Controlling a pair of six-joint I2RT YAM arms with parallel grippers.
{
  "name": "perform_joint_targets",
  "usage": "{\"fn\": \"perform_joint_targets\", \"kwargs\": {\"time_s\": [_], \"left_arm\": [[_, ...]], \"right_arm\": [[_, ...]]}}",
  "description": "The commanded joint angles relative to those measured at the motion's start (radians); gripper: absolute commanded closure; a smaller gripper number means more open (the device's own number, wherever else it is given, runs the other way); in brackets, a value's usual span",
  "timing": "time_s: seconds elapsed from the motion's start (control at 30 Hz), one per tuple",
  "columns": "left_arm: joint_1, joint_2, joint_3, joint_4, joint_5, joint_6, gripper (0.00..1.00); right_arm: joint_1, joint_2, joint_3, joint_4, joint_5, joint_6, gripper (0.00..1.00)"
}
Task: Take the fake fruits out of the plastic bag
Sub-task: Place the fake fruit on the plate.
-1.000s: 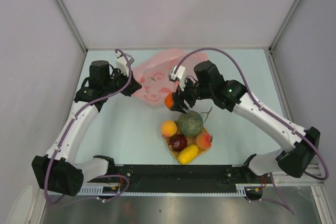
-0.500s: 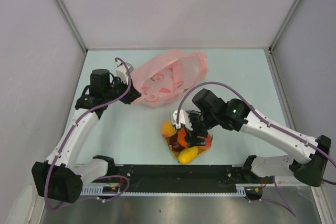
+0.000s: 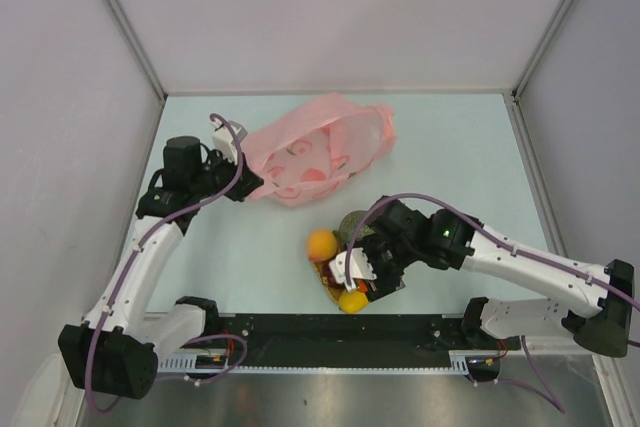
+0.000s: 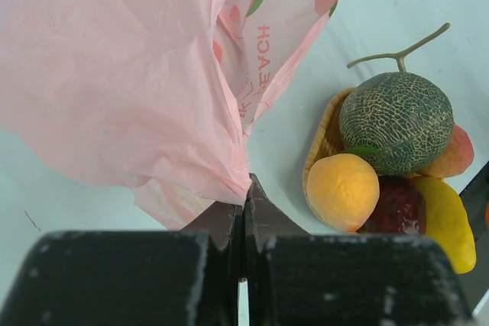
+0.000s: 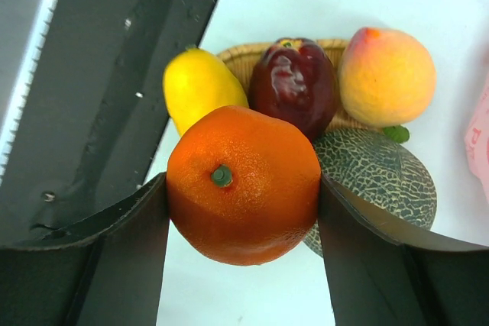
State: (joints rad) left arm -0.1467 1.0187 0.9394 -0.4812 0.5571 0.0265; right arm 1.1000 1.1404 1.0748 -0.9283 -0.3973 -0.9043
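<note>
Observe the right gripper (image 5: 241,192): its fingers are spread to the width of the orange (image 5: 244,150) and clamp it over the woven mat (image 4: 322,139) by the table's near edge. The left gripper (image 4: 244,215), fully closed, pinches the pink plastic bag (image 3: 310,152), which lies on the table's far half.

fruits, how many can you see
6: orange in the right tool; melon, apple, yellow fruit and two peaches piled at the mat. More may hide in the bag.

Orange plastic fruit (image 5: 243,185) clamped between right jaws (green stem visible); other fruits (image 5: 294,85) clustered just beyond. Translucent pink plastic bag (image 4: 114,74) pinched in left jaws.
</note>
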Motion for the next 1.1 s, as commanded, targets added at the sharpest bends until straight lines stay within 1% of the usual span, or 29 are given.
{"fn": "perform_joint_targets", "kwargs": {"time_s": [0.0,0.13,0.27,0.6,0.87,1.07], "left_arm": [[0.012,-0.029,-0.017,0.021,0.029,-0.005,1.00],[0.015,-0.029,-0.025,0.033,0.030,-0.011,1.00],[0.018,-0.028,-0.024,0.039,0.033,-0.016,1.00],[0.027,-0.039,-0.039,0.046,0.038,-0.020,1.00],[0.027,-0.034,-0.045,0.053,0.043,-0.019,1.00],[0.027,-0.029,-0.047,0.058,0.044,-0.019,1.00]], "right_arm": [[0.020,-0.016,-0.038,0.074,0.089,-0.054,0.83],[0.046,-0.013,-0.084,0.112,0.141,-0.087,0.82],[0.051,-0.014,-0.125,0.167,0.195,-0.076,0.82],[0.060,-0.013,-0.165,0.216,0.221,-0.079,0.79],[0.064,-0.018,-0.190,0.215,0.229,-0.084,0.75],[0.066,-0.019,-0.200,0.230,0.238,-0.079,0.69]]}}
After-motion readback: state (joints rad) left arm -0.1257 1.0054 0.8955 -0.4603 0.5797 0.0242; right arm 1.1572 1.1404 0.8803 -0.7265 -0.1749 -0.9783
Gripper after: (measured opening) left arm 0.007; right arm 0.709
